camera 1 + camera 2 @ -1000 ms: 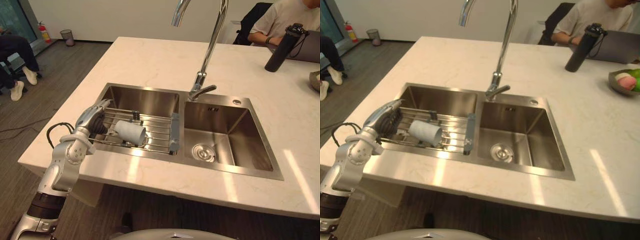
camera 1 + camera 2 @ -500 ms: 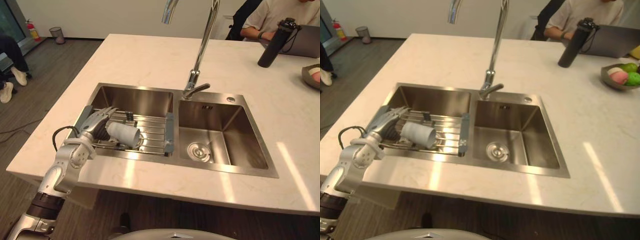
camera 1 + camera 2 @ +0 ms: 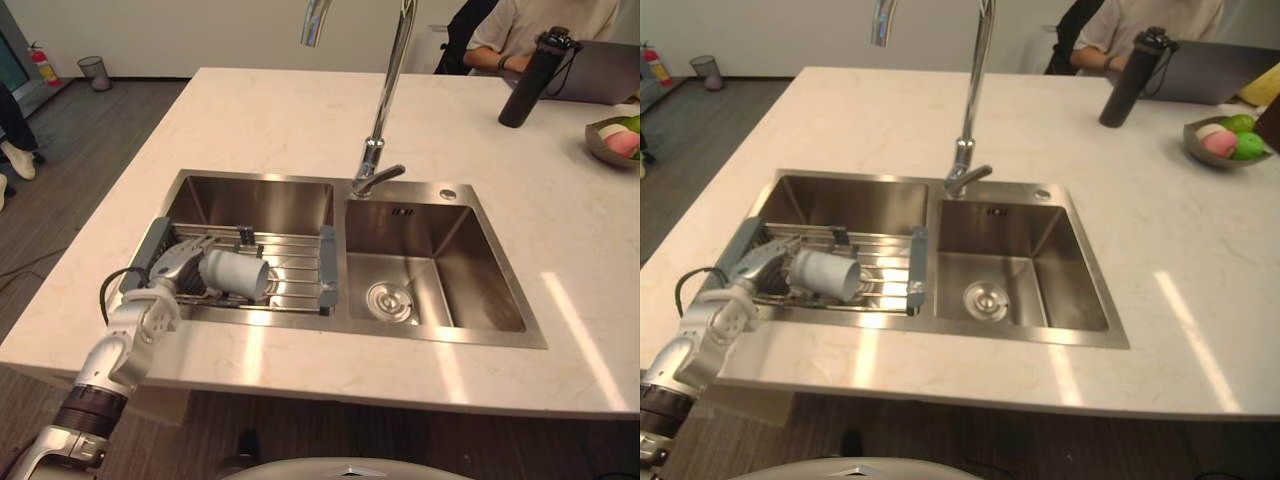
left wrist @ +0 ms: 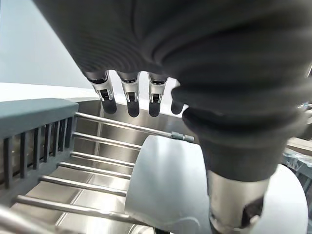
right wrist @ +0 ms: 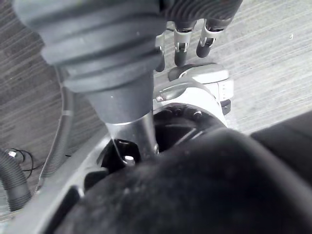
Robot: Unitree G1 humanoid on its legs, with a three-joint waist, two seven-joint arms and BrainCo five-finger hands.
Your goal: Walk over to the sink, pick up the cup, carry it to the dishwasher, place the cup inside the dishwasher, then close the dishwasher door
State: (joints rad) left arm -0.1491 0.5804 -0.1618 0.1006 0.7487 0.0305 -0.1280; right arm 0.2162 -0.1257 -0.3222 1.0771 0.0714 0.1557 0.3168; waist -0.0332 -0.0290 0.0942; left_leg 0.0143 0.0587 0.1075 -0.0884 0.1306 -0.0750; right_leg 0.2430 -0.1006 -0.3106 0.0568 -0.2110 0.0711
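A: What changed?
B: The left robot hand has lowered onto the cup, which lies on the sink rack. Its straight fingers straddle the cup, unclosed, so the grasp is probably next. The right robot hand hangs relaxed.

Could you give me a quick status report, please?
Left hand open over the cup. Right hand idle, open. Cup on its side on the sink rack. Nothing blocking.
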